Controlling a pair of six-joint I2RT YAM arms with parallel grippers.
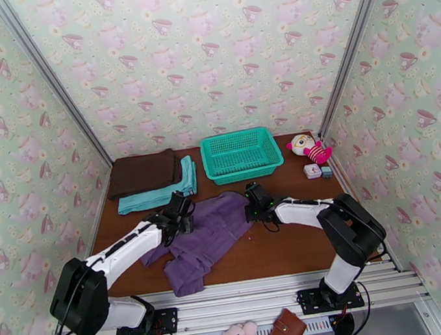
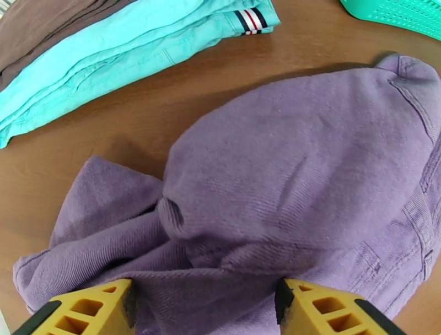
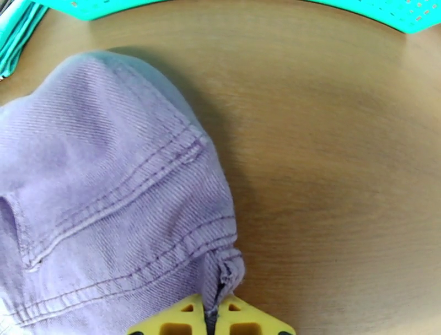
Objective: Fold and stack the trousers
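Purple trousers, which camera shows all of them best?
The top external view: nearly the whole crumpled trousers show there. The left wrist view shows a bunched part inside the open left gripper; the right wrist view shows a seamed corner pinched by the right gripper.

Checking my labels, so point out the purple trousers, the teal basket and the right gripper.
purple trousers [image 1: 213,231], top external view, middle of the crumpled fabric.
teal basket [image 1: 247,173], top external view, its near wall.
right gripper [image 3: 212,317], right wrist view, between the yellow fingertips pinching a trouser edge.
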